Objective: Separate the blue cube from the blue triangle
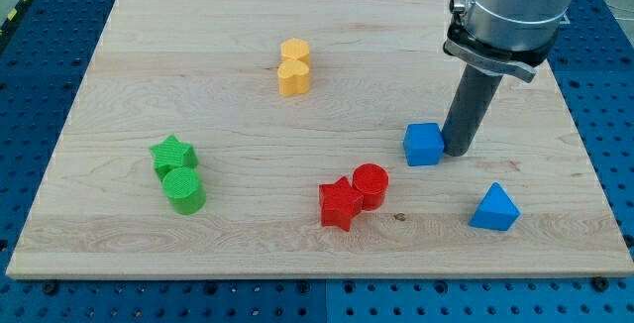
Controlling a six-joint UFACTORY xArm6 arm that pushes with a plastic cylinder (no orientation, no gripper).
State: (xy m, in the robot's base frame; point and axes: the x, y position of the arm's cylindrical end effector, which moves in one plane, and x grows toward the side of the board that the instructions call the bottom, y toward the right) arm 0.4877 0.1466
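Note:
The blue cube (423, 144) sits right of the board's middle. My tip (457, 151) touches the cube's right side; the dark rod rises from it to the view's top right. The blue triangle (494, 208) lies apart from the cube, lower right of it, near the board's bottom edge. A clear gap of bare wood separates the two blue blocks.
A red star (340, 203) and red cylinder (370, 184) touch each other just lower left of the cube. A green star (172, 155) and green cylinder (184, 190) sit at the left. Two yellow blocks (293, 67) stand at upper centre. The wooden board (198, 254) lies on a blue perforated table.

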